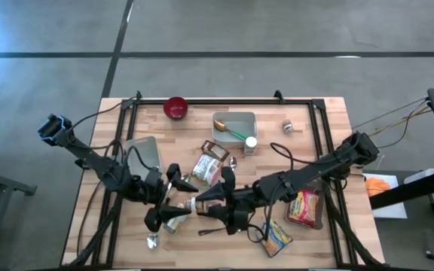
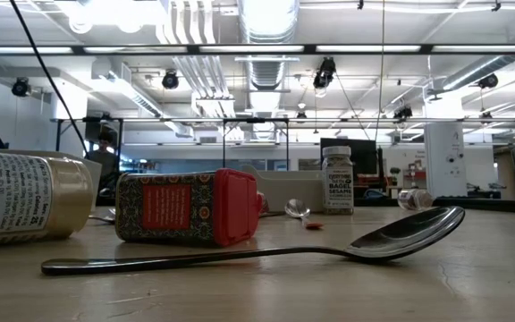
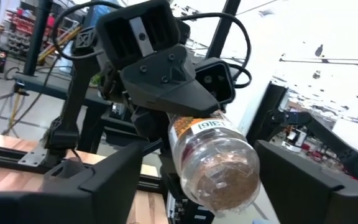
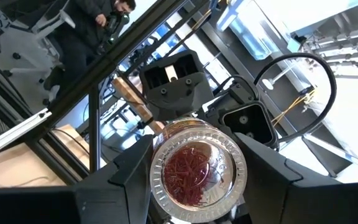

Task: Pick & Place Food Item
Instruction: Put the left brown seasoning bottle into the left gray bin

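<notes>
A clear jar (image 3: pixel 213 165) with a label and brown-red threads inside is up in the air above the table's middle, lying level between my two grippers (image 1: pixel 193 204). My right gripper (image 4: pixel 197 186) is shut on it. My left gripper (image 3: pixel 197 186) faces it from the table's left side and is open. Its fingers (image 3: pixel 107 180) stand on either side of the jar's free bottom end, with a gap showing on one side. The low view shows neither gripper. My right gripper pinches the jar between its two fingers (image 4: pixel 126 177), on the round sides near the metal-rimmed end (image 4: pixel 197 163) that faces its wrist. The fingers come level from the table's right and lie along the jar. The jar is lifted clear, its bottom end (image 3: pixel 219 183) sticking out toward my left gripper.
On the table are a red bowl (image 1: pixel 175 108), a grey tray (image 1: pixel 234 124) with a green-handled spoon, a white-capped bottle (image 1: pixel 250 143), a small jar (image 1: pixel 288 126) and food packets (image 1: pixel 211 167) (image 1: pixel 304 207) (image 1: pixel 277 239). A spoon (image 2: pixel 257 250), a red-capped box (image 2: pixel 186 207) and a lying jar (image 2: pixel 25 197) are near the front.
</notes>
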